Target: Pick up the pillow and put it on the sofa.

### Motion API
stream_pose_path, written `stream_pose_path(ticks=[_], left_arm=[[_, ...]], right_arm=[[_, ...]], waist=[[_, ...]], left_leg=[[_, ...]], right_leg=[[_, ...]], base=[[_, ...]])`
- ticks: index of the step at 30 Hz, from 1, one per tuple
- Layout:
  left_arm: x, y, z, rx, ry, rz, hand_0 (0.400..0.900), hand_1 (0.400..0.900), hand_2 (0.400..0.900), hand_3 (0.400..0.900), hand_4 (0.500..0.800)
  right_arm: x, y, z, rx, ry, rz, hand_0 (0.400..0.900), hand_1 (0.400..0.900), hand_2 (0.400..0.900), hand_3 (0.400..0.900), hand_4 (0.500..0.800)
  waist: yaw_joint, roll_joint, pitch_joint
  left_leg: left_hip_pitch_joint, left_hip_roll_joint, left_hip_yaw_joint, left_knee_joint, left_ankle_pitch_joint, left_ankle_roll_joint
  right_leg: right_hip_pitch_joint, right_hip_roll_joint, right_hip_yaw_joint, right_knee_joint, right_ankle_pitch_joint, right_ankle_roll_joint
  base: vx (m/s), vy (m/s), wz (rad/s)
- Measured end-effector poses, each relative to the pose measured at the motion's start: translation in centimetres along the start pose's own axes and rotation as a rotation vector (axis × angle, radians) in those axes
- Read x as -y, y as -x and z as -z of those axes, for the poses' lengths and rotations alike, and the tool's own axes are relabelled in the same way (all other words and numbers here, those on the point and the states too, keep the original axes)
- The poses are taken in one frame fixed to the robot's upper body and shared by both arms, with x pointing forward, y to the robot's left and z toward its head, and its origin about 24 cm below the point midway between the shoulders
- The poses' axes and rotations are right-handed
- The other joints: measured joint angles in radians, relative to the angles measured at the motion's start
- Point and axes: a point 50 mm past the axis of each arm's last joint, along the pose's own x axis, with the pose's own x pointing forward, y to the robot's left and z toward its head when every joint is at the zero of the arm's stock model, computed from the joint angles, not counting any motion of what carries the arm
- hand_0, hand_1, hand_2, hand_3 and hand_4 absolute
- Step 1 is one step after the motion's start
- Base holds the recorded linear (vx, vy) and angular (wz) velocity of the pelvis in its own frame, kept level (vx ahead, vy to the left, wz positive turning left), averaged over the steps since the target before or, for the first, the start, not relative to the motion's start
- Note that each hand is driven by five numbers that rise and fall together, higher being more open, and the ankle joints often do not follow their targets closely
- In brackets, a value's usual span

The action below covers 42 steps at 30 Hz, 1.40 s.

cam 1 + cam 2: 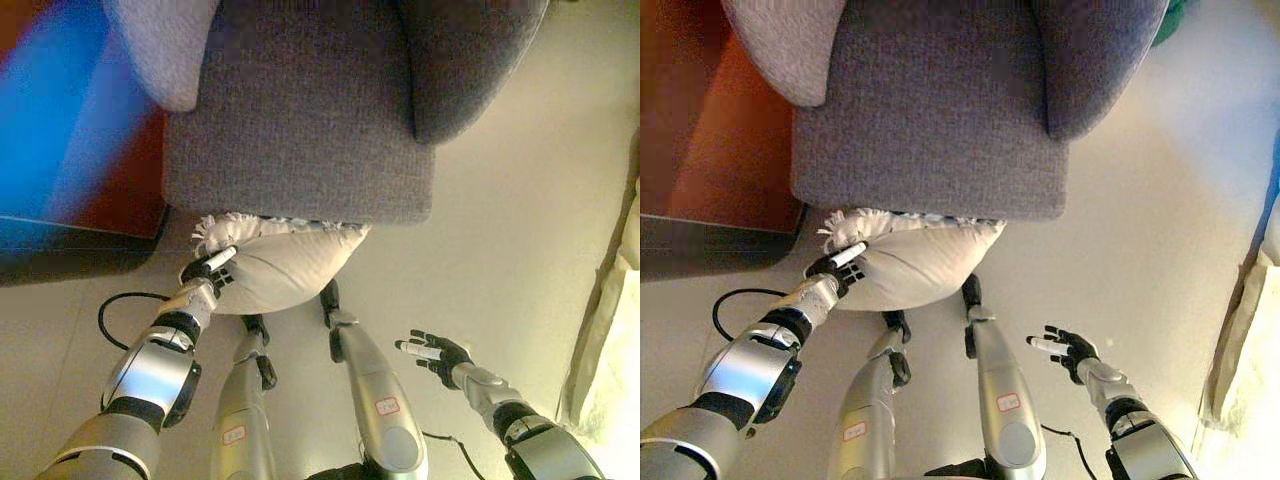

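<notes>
A cream pillow [285, 262] with a fringed edge lies on the floor against the front of the grey sofa [300, 120]. It also shows in the right eye view [915, 258]. My left hand [208, 268] is at the pillow's left end, fingers curled on its fringed corner. My right hand [432, 352] hangs open over the bare floor to the right, apart from the pillow, fingers spread.
The sofa's two arms [460, 50] rise at either side of the seat. A reddish-brown cabinet [730, 150] stands left of the sofa. A pale curtain or cloth [610, 330] hangs at the right edge. The floor [520, 220] is light beige.
</notes>
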Motion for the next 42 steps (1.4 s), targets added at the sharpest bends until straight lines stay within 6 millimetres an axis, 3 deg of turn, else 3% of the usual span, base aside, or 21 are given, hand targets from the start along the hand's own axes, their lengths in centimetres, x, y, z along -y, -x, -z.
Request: stream_pose_path(ticks=[3, 8, 12, 16, 24, 28, 31, 36, 42], left_arm=[[0.1, 0.1, 1.7, -0.02, -0.09, 0.037, 0.4, 0.4, 0.4, 0.4, 0.5], [-0.5, 0.5, 6.5, -0.106, -0.171, 0.073, 0.4, 0.4, 0.4, 0.4, 0.5], [-1.3, 1.3, 10.3, -0.176, -0.22, 0.091, 0.4, 0.4, 0.4, 0.4, 0.5], [-3.1, 2.4, 14.1, -0.251, -0.302, 0.079, 0.4, 0.4, 0.4, 0.4, 0.5], [-4.5, 3.4, 16.3, -0.306, -0.437, 0.127, 0.4, 0.4, 0.4, 0.4, 0.5], [-4.4, 3.4, 15.5, -0.326, -0.592, 0.224, 0.4, 0.4, 0.4, 0.4, 0.5], [-4.9, 3.1, 13.7, -0.313, -0.694, 0.271, 0.4, 0.4, 0.4, 0.4, 0.5], [-4.9, 2.3, 8.6, -0.224, -0.815, 0.321, 0.4, 0.4, 0.4, 0.4, 0.5], [-3.0, 1.6, 0.8, -0.097, -1.024, 0.33, 0.4, 0.4, 0.4, 0.4, 0.5]], right_arm=[[0.1, 0.2, 1.2, -0.031, 0.019, 0.004, 0.9, 0.9, 0.9, 0.9, 0.8], [0.9, 1.1, 4.5, -0.1, -0.002, 0.032, 0.9, 0.9, 0.9, 0.9, 0.8], [1.3, 1.9, 7.0, -0.161, 0.001, 0.049, 0.9, 0.9, 0.9, 0.9, 0.8], [1.3, 2.8, 9.3, -0.219, -0.003, 0.058, 0.9, 0.9, 0.9, 0.9, 0.8], [1.6, 4.3, 12.7, -0.318, -0.05, 0.084, 0.9, 0.9, 0.9, 0.9, 0.8], [1.7, 4.7, 13.6, -0.347, -0.055, 0.09, 0.9, 0.9, 0.9, 0.9, 0.8], [1.8, 5.0, 14.0, -0.368, -0.066, 0.097, 0.9, 0.9, 0.9, 0.9, 0.8], [2.6, 5.8, 15.1, -0.405, -0.098, 0.132, 0.9, 0.9, 0.9, 0.9, 0.8], [3.3, 6.6, 16.2, -0.457, -0.116, 0.158, 0.9, 0.9, 0.9, 0.9, 0.8]], waist=[[0.01, 0.018, -0.008], [0.029, 0.085, -0.045], [0.034, 0.141, -0.11], [0.033, 0.163, -0.219], [0.033, 0.17, -0.331], [0.028, 0.178, -0.347], [0.026, 0.185, -0.359], [0.026, 0.203, -0.379], [0.025, 0.207, -0.385]], left_leg=[[0.075, 0.0, 0.001, -0.035, 0.002, 0.0], [0.223, -0.003, 0.005, -0.125, 0.005, -0.001], [0.324, -0.006, 0.0, -0.191, 0.01, 0.001], [0.423, -0.008, 0.001, -0.251, 0.007, -0.004], [0.502, -0.012, 0.001, -0.266, -0.015, -0.012], [0.53, -0.014, 0.009, -0.267, -0.021, -0.012], [0.549, -0.012, 0.018, -0.272, -0.023, -0.011], [0.567, -0.014, 0.02, -0.277, -0.026, -0.01], [0.591, -0.016, 0.015, -0.277, -0.026, -0.01]], right_leg=[[0.078, 0.001, -0.007, -0.037, -0.001, 0.005], [0.231, 0.008, -0.02, -0.131, 0.007, 0.012], [0.339, 0.014, -0.032, -0.205, 0.012, 0.015], [0.447, 0.026, -0.036, -0.286, 0.016, 0.021], [0.565, 0.03, -0.041, -0.379, 0.026, 0.028], [0.602, 0.03, -0.034, -0.407, 0.038, 0.032], [0.624, 0.027, -0.031, -0.426, 0.047, 0.034], [0.643, 0.026, -0.03, -0.425, 0.047, 0.035], [0.669, 0.024, -0.033, -0.425, 0.047, 0.036]], base=[[0.06, 0.037, -0.02], [0.12, 0.046, -0.02], [0.19, 0.024, -0.01], [0.18, 0.016, -0.05], [0.1, 0.015, -0.04], [0.05, 0.021, -0.05], [0.04, 0.01, -0.01], [0.06, -0.003, 0.08], [0.05, -0.033, 0.04]])
